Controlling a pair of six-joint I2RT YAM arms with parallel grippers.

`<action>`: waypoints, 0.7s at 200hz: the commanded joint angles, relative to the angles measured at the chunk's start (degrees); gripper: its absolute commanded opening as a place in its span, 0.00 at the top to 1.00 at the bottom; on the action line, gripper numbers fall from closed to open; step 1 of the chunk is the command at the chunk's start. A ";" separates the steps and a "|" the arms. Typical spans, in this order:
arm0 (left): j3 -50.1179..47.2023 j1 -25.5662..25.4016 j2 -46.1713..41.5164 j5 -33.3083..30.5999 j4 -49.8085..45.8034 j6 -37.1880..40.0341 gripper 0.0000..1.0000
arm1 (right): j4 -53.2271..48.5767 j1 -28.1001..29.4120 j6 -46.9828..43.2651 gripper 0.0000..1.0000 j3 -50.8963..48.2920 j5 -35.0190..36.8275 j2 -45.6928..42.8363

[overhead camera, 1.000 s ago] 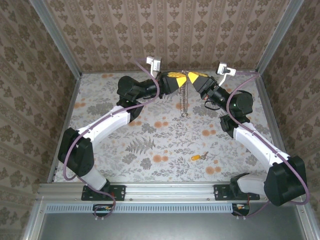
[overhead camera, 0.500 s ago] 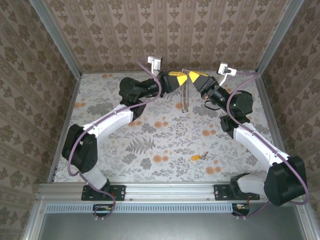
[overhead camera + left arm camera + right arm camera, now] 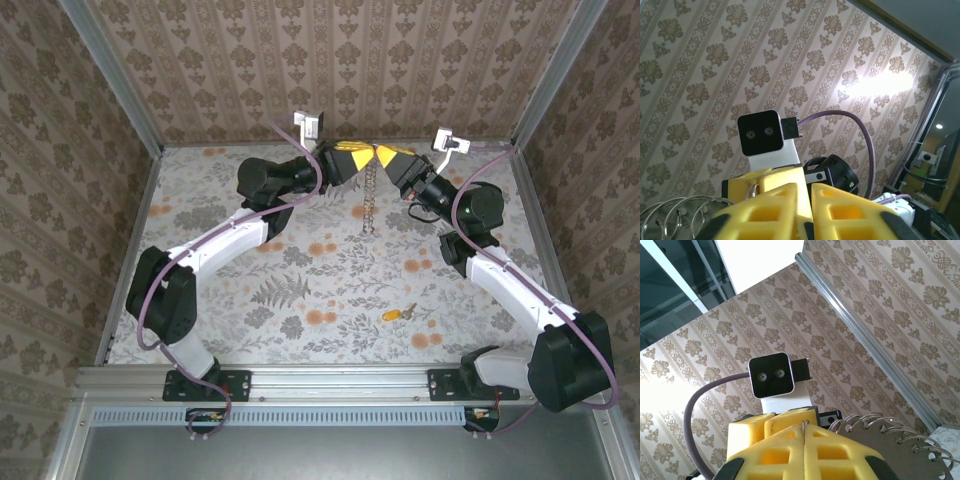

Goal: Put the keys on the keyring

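The keyring [image 3: 368,195] is seen from above as a thin chain hung straight down from the point where the two end effectors meet, over the far middle of the tabletop [image 3: 300,270]. Whether its lower end touches the tabletop cannot be told. The key [image 3: 397,313] is laid flat on the tabletop, well apart from the keyring, nearer to the arm bases and a little right of centre; it is not yet put on the keyring. The right end effector [image 3: 378,154] is closed. In its wrist view a thin wire is seen pinched at the seam of the yellow fingers [image 3: 765,440], so the top of the keyring is gripped by it. The left end effector [image 3: 364,155] is placed tip to tip against the right one. In its wrist view only a narrow dark gap is seen between its fingers [image 3: 840,197], and whether something is pinched there cannot be told. Silvery wire loops [image 3: 895,432] are seen just beside the right fingers.
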 commanded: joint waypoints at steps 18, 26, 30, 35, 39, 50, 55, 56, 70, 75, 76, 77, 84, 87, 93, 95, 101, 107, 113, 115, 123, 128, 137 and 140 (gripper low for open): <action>-2.81 1.05 -3.37 -3.80 -0.42 2.48 0.61 | -0.32 0.11 -2.47 1.00 -0.13 -0.16 -2.97; -3.96 1.38 -4.27 -4.68 -1.29 3.30 0.57 | -0.37 -0.09 -2.42 1.00 -0.19 -0.13 -3.17; -4.45 1.55 -4.72 -5.01 -1.67 3.57 0.56 | -0.44 -0.12 -2.46 1.00 -0.19 -0.09 -3.28; -5.07 1.70 -5.23 -5.42 -2.27 4.01 0.56 | -0.36 -0.25 -2.35 1.00 -0.19 -0.10 -3.33; -5.33 1.83 -5.50 -5.69 -2.75 4.30 0.56 | -0.40 -0.32 -2.30 1.00 -0.11 -0.08 -3.37; -6.26 2.02 -6.26 -6.40 -4.06 5.15 0.55 | -0.24 -0.37 -2.21 1.00 -0.01 -0.17 -3.51; -6.65 2.05 -6.44 -6.69 -4.69 5.41 0.55 | -0.20 -0.38 -2.20 1.00 0.00 -0.22 -3.56; -6.75 2.05 -6.47 -6.77 -4.85 5.50 0.55 | -0.12 -0.38 -2.20 1.00 0.04 -0.24 -3.55; -7.05 2.07 -6.61 -7.39 -5.70 5.96 0.54 | -0.05 -0.35 -2.09 1.00 0.23 -0.43 -3.57; -6.98 2.09 -6.35 -7.35 -5.71 5.79 0.54 | 0.03 -0.37 -1.92 1.00 0.42 -0.58 -3.47; -6.96 2.07 -6.34 -7.27 -5.67 5.73 0.54 | 0.04 -0.33 -1.88 1.00 0.47 -0.59 -3.47; -6.86 2.06 -6.34 -7.24 -5.65 5.70 0.54 | 0.08 -0.35 -1.87 1.00 0.49 -0.60 -3.46; -6.45 2.03 -5.88 -6.96 -5.62 5.40 0.55 | 0.20 -0.38 -1.74 1.00 0.61 -0.91 -3.31; -6.26 1.92 -5.61 -6.75 -5.62 5.21 0.55 | 0.34 -0.31 -1.62 1.00 0.68 -1.02 -3.33; -5.84 1.90 -5.18 -6.63 -5.62 4.98 0.55 | 0.54 -0.36 -1.44 1.00 0.84 -1.21 -3.24; -5.65 1.83 -5.08 -6.53 -5.58 4.93 0.55 | 0.63 -0.35 -1.35 1.00 0.86 -1.24 -3.18; -5.34 1.73 -4.68 -6.39 -5.38 4.65 0.56 | 0.81 -0.30 -1.12 1.00 0.96 -1.41 -3.06; -4.91 1.53 -4.34 -6.24 -5.19 4.49 0.56 | 0.83 -0.30 -1.08 1.00 1.04 -1.48 -3.02; -4.43 1.37 -3.91 -6.05 -5.04 4.29 0.56 | 0.83 -0.32 -1.06 1.00 1.04 -1.57 -3.04; -4.33 1.30 -3.80 -5.99 -5.02 4.27 0.56 | 0.79 -0.30 -1.10 1.00 1.04 -1.51 -2.98; -3.82 1.17 -3.37 -5.81 -4.88 4.10 0.57 | 0.83 -0.34 -1.02 1.00 1.03 -1.56 -3.02; -3.61 1.13 -3.12 -5.79 -4.66 4.00 0.57 | 0.83 -0.32 -0.97 1.00 1.04 -1.64 -3.02; -3.02 0.87 -2.65 -5.54 -4.40 3.75 0.57 | 0.83 -0.34 -0.97 1.00 1.04 -1.68 -3.02; -2.85 0.82 -2.52 -5.41 -4.27 3.67 0.57 | 0.83 -0.34 -1.01 1.00 1.04 -1.66 -3.04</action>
